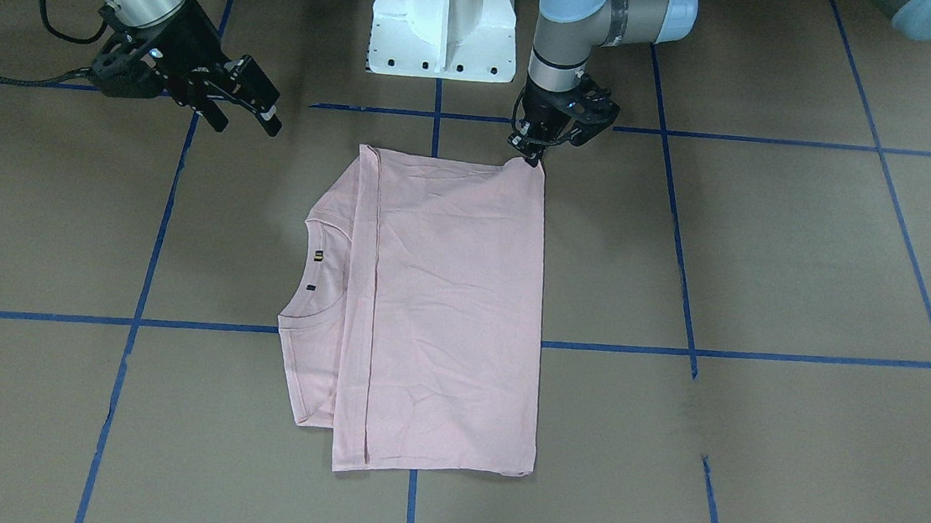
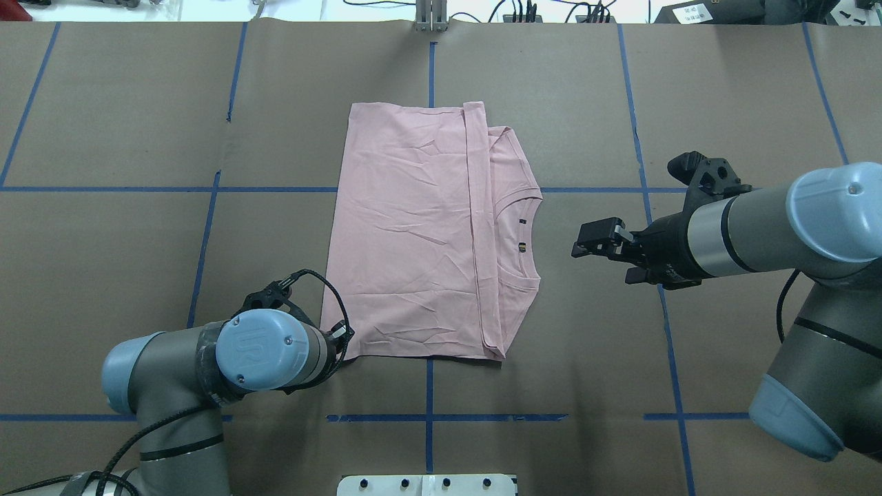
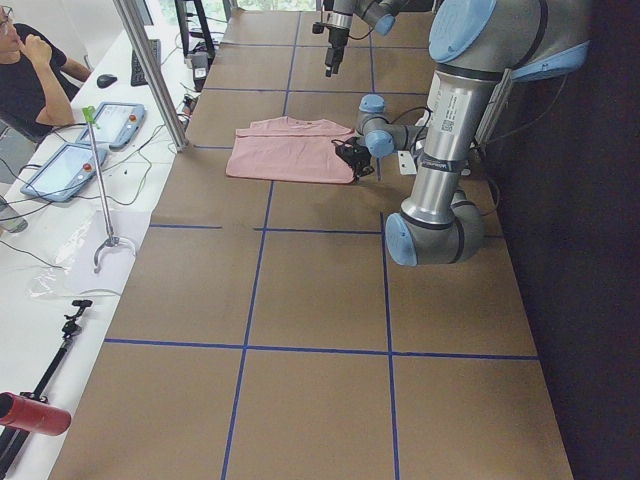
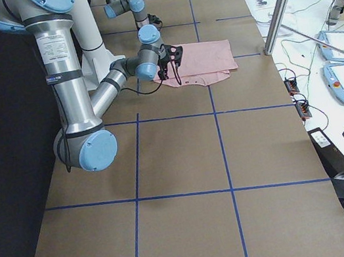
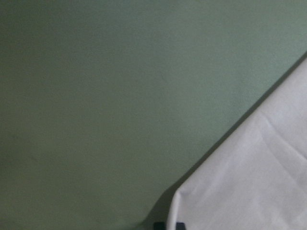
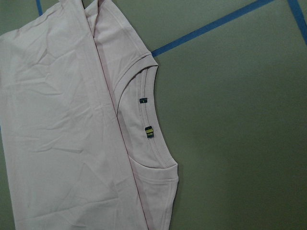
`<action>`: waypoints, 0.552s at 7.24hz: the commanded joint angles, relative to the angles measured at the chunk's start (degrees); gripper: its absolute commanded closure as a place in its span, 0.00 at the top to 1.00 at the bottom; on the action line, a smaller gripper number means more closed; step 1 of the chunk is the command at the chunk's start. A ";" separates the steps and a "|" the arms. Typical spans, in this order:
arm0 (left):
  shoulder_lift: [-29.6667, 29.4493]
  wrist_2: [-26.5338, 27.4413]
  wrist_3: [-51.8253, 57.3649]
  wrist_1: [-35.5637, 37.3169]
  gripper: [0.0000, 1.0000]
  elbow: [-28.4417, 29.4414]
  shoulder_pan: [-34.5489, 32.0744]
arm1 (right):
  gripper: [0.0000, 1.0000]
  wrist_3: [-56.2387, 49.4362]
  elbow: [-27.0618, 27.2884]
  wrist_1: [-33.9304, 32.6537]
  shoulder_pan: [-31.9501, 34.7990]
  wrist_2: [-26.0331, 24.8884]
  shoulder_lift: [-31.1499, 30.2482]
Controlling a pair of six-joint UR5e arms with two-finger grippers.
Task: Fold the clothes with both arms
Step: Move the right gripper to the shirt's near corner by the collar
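Pale pink T-shirt (image 2: 406, 234), folded flat

The T-shirt (image 2: 413, 234) is laid flat at the middle of the desk (image 2: 138, 103). It is folded, with one layer turned over the body so that its edge runs just beside the collar (image 2: 527, 238). The collar is turned toward the robot's right. The left gripper (image 1: 535, 160) is set at the T-shirt's corner nearest the robot, on its left side. The right gripper (image 1: 247, 126) is held above the desk, right of the collar and apart from the cloth. The pedestal base (image 1: 443, 19) is placed at the robot's edge, in line with the T-shirt.
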 commanded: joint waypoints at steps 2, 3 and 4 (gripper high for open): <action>0.07 -0.07 3.84 0.06 0.00 -3.59 -1.43 | 1.00 1.82 -2.02 -0.25 -1.57 -0.42 0.08; 0.24 -0.07 4.28 0.06 0.00 -3.94 -1.61 | 1.00 5.05 -2.12 -3.21 -4.54 -1.56 0.78; 0.33 -0.07 6.46 0.06 0.00 -4.38 -1.96 | 1.00 5.69 -2.73 -8.37 -6.57 -3.74 4.01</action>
